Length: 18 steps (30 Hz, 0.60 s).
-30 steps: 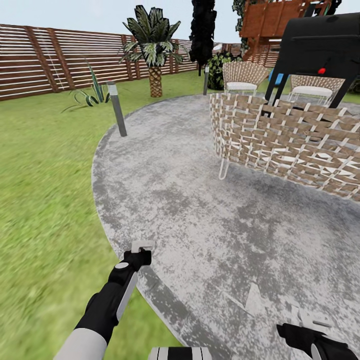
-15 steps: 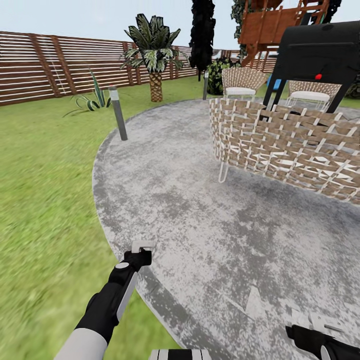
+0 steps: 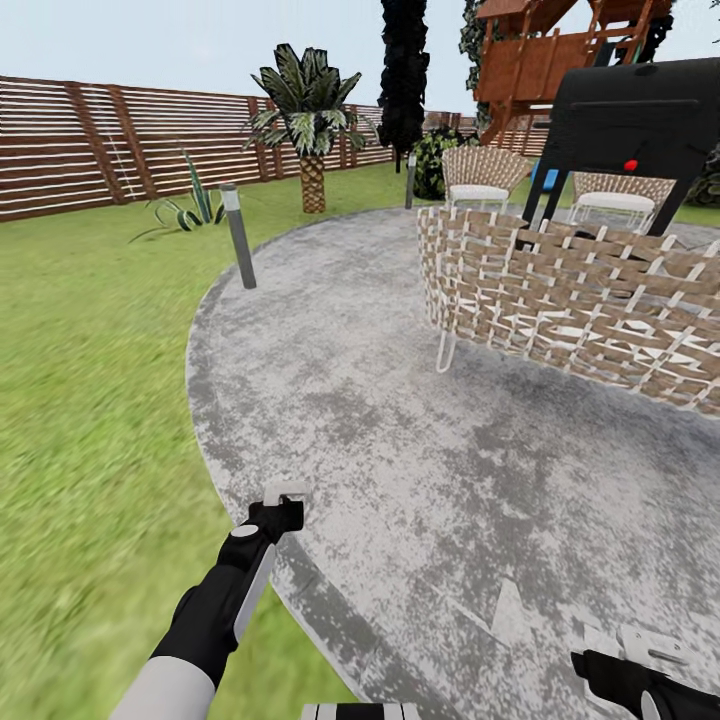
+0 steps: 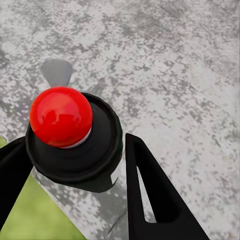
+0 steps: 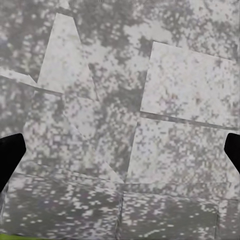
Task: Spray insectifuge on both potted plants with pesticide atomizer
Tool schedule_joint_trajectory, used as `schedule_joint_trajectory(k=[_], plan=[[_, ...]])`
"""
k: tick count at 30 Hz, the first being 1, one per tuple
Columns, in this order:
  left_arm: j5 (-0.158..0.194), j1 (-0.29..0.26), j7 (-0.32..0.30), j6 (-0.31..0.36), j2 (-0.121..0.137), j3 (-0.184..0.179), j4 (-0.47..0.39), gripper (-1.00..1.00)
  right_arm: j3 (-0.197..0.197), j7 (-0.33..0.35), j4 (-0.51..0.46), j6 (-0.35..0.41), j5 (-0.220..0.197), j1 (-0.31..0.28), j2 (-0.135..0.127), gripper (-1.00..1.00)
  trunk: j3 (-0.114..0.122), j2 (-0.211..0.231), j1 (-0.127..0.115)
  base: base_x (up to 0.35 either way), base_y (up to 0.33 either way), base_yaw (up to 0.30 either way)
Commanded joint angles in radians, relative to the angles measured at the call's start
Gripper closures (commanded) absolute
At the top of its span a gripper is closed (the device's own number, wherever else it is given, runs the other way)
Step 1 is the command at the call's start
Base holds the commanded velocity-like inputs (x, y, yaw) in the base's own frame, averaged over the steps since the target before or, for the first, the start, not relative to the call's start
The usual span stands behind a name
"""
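While its two black fingers [image 4: 150,195] close around the pesticide atomizer [image 4: 75,137], whose red dot faces the wrist camera, the left gripper [image 3: 285,495] hangs low at the edge of the grey paved patio [image 3: 420,450], right where the paving meets the lawn [image 3: 90,420]. The right gripper [image 3: 625,645] sits low at the robot's right above bare paving, its fingertips [image 5: 10,155] spread wide apart with nothing between them. Farther out stand a woven chair [image 3: 570,300], a grey lamp post [image 3: 238,236], a palm tree [image 3: 308,120] and the slatted wooden fence [image 3: 90,140].
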Motion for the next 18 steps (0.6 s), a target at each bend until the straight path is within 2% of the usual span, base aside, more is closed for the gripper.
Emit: schedule_joint_trajectory(k=[1, 18], plan=[[0.001, 0.0, 0.006, 0.005, 0.0, -0.002, -0.001, 1.0, 0.0, 0.0, -0.001, 0.005, 0.0, 0.0, 0.0, -1.0, 0.001, 0.0, 0.0, 0.0, 0.0, 0.0], [0.003, 0.0, 0.006, 0.005, -0.006, -0.003, -0.001, 1.0, 0.005, 0.0, 0.0, 0.005, 0.001, 0.0, 0.001, -1.0, 0.028, 0.0, 0.0, 0.0, 0.0, 0.0]])
